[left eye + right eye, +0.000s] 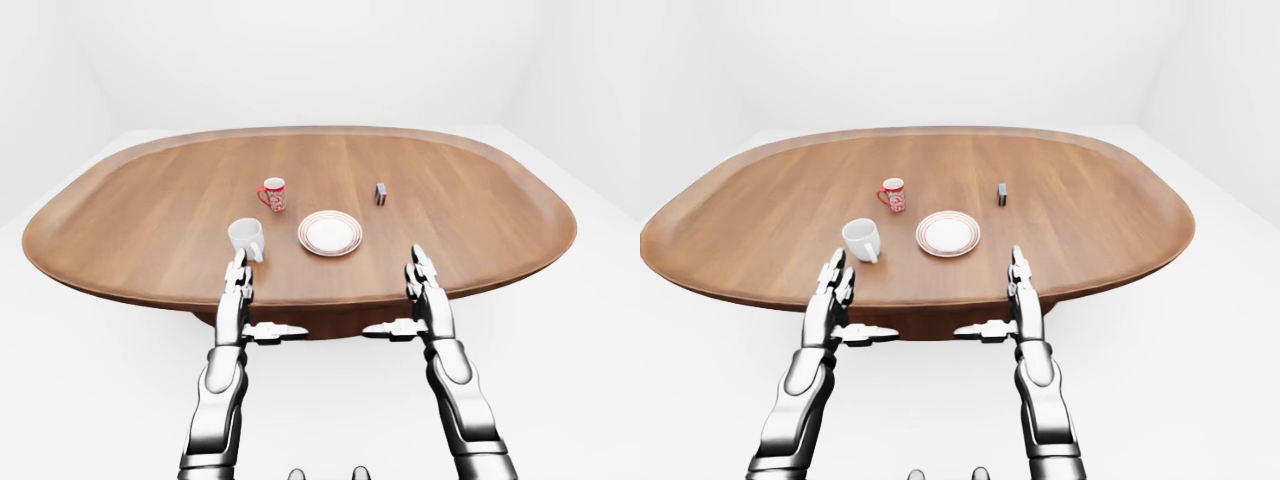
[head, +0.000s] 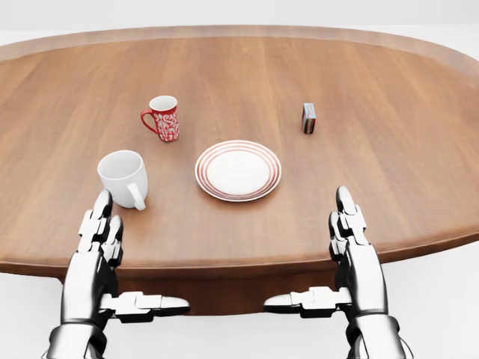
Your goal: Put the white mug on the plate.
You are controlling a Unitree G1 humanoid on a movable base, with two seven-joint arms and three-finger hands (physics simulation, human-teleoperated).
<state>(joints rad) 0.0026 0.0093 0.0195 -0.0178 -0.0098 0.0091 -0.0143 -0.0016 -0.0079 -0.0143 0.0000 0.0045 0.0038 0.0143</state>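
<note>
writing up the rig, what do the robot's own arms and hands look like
Both arms are glossy silver-grey metal with rounded, segmented shells and darker joints. The left hand and right hand match: slender, jointed fingers and a thumb each, with dark gaps between the links. No cables, sleeves or markings show.

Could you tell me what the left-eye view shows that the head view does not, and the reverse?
Only the left-eye view shows the table's whole oval outline, the white floor and walls around it, and both forearms down to the bottom edge.

The head view just shows the detail larger: the red mug's pattern, the plate's red rings and the white mug's handle.

Both show the two mugs, the plate, the small box, and the left hand and right hand, open and holding nothing.
</note>
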